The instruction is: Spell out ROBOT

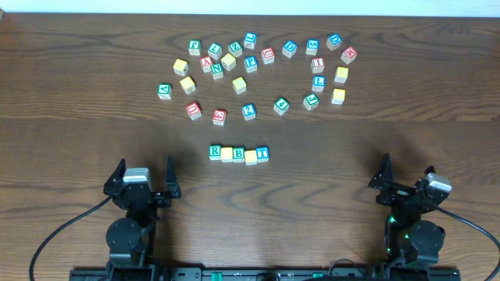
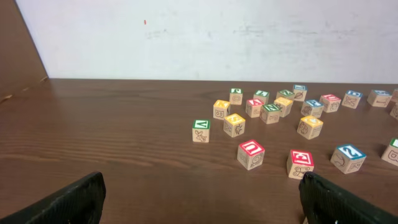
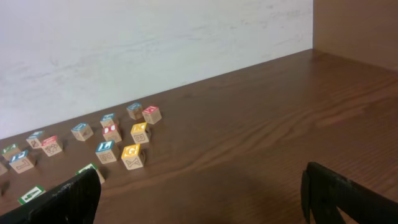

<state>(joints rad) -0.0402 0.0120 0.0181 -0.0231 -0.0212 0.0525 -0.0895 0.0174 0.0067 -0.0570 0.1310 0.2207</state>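
Claws (image 1: 144,173) (image 1: 406,173) agape, wooden letter cubes (image 1: 239,154) beyond

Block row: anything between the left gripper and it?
Nothing visible. Overhead, only bare table lies between the left gripper and the block row. The loose blocks all sit beyond the row, farther from the arms.

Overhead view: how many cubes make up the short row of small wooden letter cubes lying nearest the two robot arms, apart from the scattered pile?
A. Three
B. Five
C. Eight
B: the row of small wooden letter cubes counts five side by side, running from the cube showing R to the cube showing T.
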